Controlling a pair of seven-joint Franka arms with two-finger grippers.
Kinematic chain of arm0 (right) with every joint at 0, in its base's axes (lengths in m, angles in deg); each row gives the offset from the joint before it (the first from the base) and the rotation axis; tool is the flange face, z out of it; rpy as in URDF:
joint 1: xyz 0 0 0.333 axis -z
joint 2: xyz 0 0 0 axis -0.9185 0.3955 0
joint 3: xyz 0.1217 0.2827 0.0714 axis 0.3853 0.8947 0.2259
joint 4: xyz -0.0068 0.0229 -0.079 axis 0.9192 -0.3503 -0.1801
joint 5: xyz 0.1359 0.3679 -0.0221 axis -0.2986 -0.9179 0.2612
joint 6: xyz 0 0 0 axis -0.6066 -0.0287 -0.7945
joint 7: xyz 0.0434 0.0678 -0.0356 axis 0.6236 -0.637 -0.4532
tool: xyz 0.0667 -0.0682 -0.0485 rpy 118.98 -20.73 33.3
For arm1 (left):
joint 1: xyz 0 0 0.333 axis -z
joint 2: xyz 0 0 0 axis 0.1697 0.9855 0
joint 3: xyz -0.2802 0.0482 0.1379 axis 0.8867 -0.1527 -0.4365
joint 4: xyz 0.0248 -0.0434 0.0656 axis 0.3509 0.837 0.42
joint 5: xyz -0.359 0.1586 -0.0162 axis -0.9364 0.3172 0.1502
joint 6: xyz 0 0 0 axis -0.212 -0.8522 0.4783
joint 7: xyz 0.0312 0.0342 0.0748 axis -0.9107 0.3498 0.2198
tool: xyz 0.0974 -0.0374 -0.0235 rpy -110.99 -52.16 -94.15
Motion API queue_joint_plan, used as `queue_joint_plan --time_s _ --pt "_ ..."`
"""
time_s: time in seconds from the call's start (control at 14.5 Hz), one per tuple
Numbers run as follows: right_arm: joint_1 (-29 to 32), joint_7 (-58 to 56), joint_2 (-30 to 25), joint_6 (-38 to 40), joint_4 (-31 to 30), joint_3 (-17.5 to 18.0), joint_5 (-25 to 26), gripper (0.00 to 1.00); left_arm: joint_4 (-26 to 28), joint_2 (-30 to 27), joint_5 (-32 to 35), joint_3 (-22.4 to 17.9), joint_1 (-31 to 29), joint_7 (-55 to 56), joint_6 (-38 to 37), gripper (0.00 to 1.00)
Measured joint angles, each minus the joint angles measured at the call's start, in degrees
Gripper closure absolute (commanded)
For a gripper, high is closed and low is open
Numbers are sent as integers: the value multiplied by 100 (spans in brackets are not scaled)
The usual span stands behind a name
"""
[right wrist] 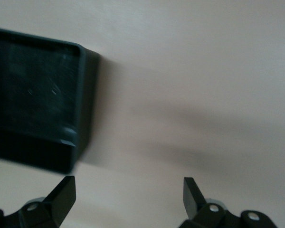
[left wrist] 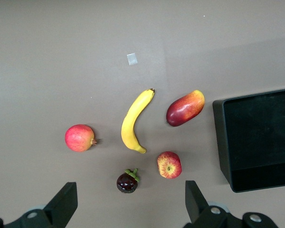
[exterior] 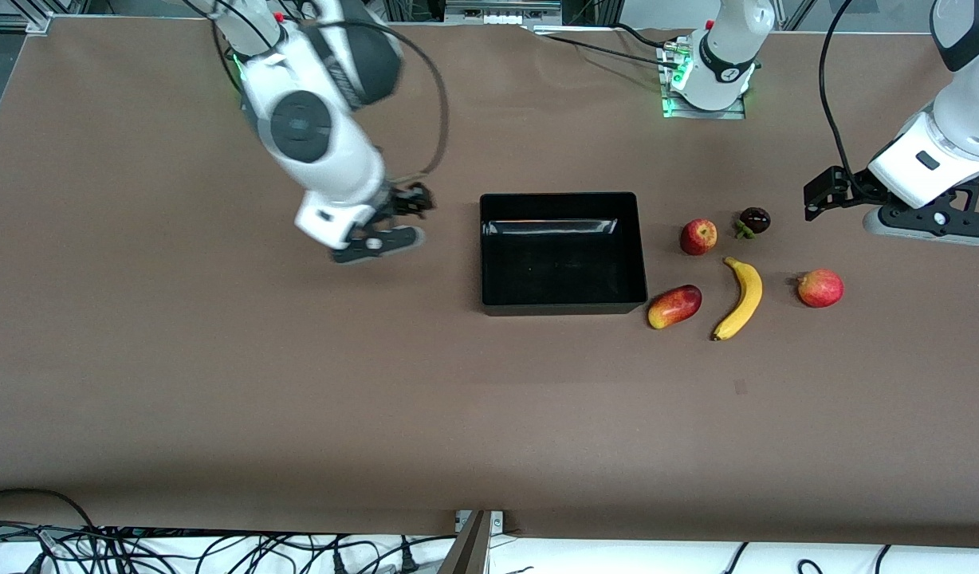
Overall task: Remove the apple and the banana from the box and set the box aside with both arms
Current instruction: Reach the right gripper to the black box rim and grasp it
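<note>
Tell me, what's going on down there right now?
Left gripper open, empty, over table by the fruits. Right gripper open, empty, beside the box. Box empty; banana and apple on table. Nothing in the way.

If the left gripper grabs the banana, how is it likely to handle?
The banana lies flat on its curved side, so it probably won't roll, though a nudge at one end could spin it. Its skin looks smooth, so it may slip between the pads. The left gripper, open above the fruits, looks wide enough to span it crosswise.

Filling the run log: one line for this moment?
left gripper: open, over fruits | right gripper: open, beside box | box: empty | banana, apple: on table
</note>
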Motion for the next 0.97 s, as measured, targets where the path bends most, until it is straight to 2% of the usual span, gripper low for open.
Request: queue_joint_plan --time_s 0.21,0.48,0.55,0.62,0.69,0.76,0.83,0.97 --pt "-662 774 696 -1014 7 10 0 0 0 0 0 -113 -13 2 -14 0" --pt "-1035 1175 1290 -1638 30 2 19 2 0 0 0 -153 -27 27 -129 0" --pt "-1057 1177 1372 -1684 34 -2 55 10 0 0 0 -154 -27 30 -131 0" --pt "-1077 1177 1440 -1725 37 -3 128 27 0 0 0 -151 -27 31 -133 0" --pt "-1098 1177 1509 -1770 37 -3 227 53 0 0 0 -149 -26 35 -138 0" --pt "-1112 1177 1569 -1805 39 -3 303 83 0 0 0 -150 -27 38 -153 0" --pt "-1118 1177 1619 -1824 39 -7 339 100 0 0 0 -150 -27 39 -170 0" --pt "-1118 1178 1662 -1841 41 -36 347 100 0 -1 0 -142 -25 39 -179 0"
